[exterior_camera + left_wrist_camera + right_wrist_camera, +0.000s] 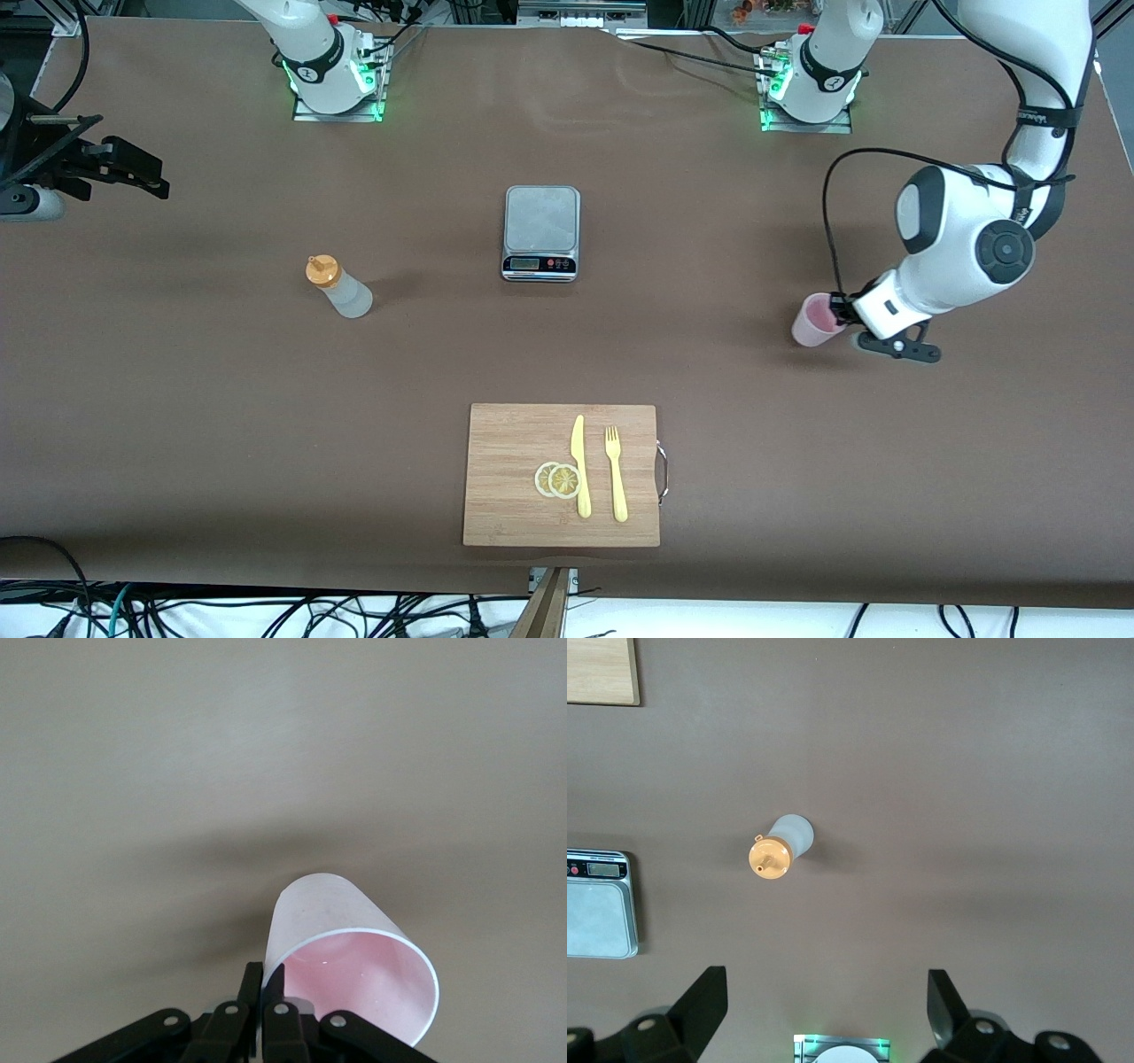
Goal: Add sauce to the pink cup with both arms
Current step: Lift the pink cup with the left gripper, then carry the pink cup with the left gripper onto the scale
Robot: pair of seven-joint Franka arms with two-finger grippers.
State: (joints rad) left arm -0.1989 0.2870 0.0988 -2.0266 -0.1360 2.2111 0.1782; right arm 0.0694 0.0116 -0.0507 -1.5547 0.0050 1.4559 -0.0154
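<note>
1. The desk (pixel 221 425) is covered in brown and carries everything here.
2. The left arm (pixel 966 239) bends down over the desk near the edge at its own end; the right arm (pixel 306 53) reaches off toward the edge at its end.
3. A wooden cutting board (pixel 514 496) lies by the edge nearest the front camera, midway along it, with a yellow knife (pixel 580 465), a yellow fork (pixel 616 474) and two lemon slices (pixel 558 480) on it.
4. A grey scale (pixel 541 232) sits in the middle of the desk.
5. The right gripper (pixel 828 1010) hangs high with its fingers spread wide and holds nothing.
6. The left gripper (pixel 263 992) has its fingers pinched onto the rim of the pink cup.
7. The sauce (pixel 338 287) stands upright on the desk, toward the right arm's end, well apart from the cup.
8. The pink cup (pixel 815 321) is tilted in the left gripper, near the left arm's end of the desk.
</note>
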